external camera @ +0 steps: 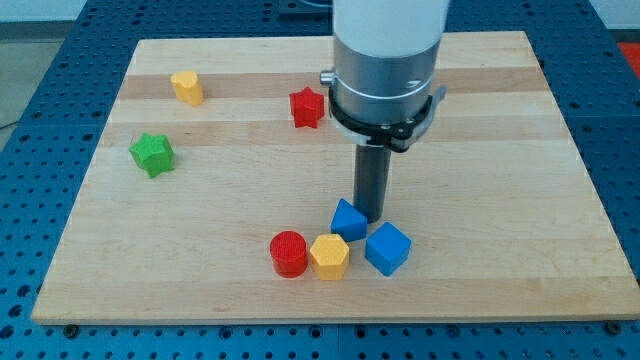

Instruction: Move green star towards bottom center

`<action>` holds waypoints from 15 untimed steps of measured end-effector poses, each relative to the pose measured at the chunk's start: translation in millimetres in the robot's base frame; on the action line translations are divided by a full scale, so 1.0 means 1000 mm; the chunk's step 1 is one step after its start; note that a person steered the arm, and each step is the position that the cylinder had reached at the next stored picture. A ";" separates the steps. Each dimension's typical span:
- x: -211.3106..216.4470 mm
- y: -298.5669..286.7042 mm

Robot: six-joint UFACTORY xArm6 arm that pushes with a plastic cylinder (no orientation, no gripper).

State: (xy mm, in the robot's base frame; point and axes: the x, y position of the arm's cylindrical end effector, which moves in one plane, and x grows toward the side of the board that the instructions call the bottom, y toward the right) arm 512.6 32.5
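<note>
The green star [152, 154] lies at the view's left side of the wooden board, about mid-height. My tip [371, 216] stands well to the right of it, near the board's lower middle. The tip is just above and behind a small blue block [348, 219], touching or nearly touching it. The rod hangs from the arm's grey and white body [387, 60] at the view's top.
A red cylinder [289, 253], a yellow hexagonal block [330, 257] and a blue cube [388, 248] sit in a row near the bottom centre. A red star [307, 107] and a yellow block [187, 87] lie near the top. The board [520, 200] rests on a blue perforated table.
</note>
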 end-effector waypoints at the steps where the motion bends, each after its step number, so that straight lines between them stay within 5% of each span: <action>1: -0.027 0.000; 2: -0.057 -0.033; 4: 0.011 -0.192; 5: 0.004 -0.305; 6: -0.009 -0.336; 9: -0.103 -0.332; 10: -0.119 -0.271; 11: -0.082 -0.178; 12: -0.073 -0.153; 14: -0.113 -0.289; 15: -0.095 -0.286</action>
State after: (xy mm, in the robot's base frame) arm 417.8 -253.2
